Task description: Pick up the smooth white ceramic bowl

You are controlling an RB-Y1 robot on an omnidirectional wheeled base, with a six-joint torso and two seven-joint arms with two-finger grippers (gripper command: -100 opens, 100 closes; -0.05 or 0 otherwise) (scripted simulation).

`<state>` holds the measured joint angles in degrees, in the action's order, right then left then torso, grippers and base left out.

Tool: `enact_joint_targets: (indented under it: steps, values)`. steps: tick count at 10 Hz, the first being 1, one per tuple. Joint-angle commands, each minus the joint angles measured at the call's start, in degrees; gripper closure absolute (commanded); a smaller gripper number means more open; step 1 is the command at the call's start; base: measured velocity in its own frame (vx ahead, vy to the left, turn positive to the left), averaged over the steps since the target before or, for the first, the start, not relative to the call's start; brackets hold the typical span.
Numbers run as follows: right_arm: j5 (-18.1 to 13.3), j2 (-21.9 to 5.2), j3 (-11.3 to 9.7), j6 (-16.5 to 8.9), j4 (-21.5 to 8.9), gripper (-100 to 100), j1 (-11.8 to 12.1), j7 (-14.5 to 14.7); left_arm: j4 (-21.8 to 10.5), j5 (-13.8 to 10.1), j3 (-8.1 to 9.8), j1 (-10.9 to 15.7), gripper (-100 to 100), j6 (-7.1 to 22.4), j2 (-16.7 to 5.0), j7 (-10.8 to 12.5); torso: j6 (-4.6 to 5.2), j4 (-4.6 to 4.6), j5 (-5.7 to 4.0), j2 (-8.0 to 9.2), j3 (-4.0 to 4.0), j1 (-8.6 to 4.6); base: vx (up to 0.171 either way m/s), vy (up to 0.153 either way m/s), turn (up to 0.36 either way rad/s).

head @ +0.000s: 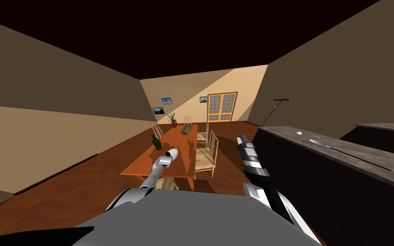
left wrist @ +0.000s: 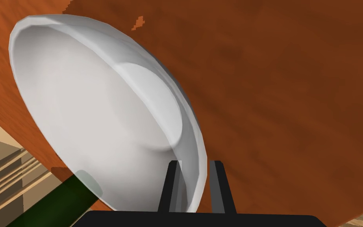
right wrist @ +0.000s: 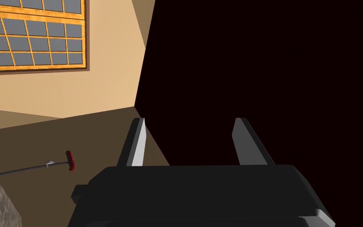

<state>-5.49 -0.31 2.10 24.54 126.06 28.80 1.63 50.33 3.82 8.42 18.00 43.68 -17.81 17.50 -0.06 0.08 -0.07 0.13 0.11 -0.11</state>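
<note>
The white bowl point(left wrist: 98, 118) is tilted on edge, with my left gripper point(left wrist: 194, 185) shut on its rim, one finger inside and one outside. In the head view the bowl point(head: 172, 153) hangs small at the end of my left arm above the near part of the brown wooden table point(head: 149, 168). A dark green bottle point(head: 156, 142) stands on the table just beyond and left of it, and its neck point(left wrist: 58, 201) shows past the bowl's edge. My right gripper point(right wrist: 194, 142) is open and holds nothing, raised at the right near the dark counter point(head: 320, 171).
Pale chairs point(head: 207, 156) stand along the table's right side. A red vase with a plant point(head: 173, 121) and a grey object point(head: 186, 128) sit at the table's far end. The dark counter carries a small white ball point(head: 299, 133). A scooter's red handlebar shows near the right wall.
</note>
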Motion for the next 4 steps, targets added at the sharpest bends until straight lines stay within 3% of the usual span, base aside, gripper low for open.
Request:
enact_joint_targets:
  steps: [1,3,4]
  values:
    - [0.0,0.0,0.0,0.0,0.0,0,0.0,0.0,1.51,-0.09,-0.11,0.25,100,1.93,-0.1,0.15,0.0,0.0,0.0,0.0,0.0,0.0,-0.07,-0.023,-0.026]
    - [0.0,0.0,0.0,0.0,0.0,0,0.0,0.0,1.6,-0.05,-0.14,0.41,100,2.1,-0.06,0.24,-0.02,0.05,-0.04,0.19,0.12,-0.06,-0.05,-0.008,-0.009]
    - [0.0,0.0,0.0,0.0,0.0,0,0.0,0.0,1.7,-0.07,-0.15,0.42,0,2.37,-0.06,0.25,-0.03,0.04,-0.04,0.1,0.08,-0.02,-0.006,-0.001,0.002]
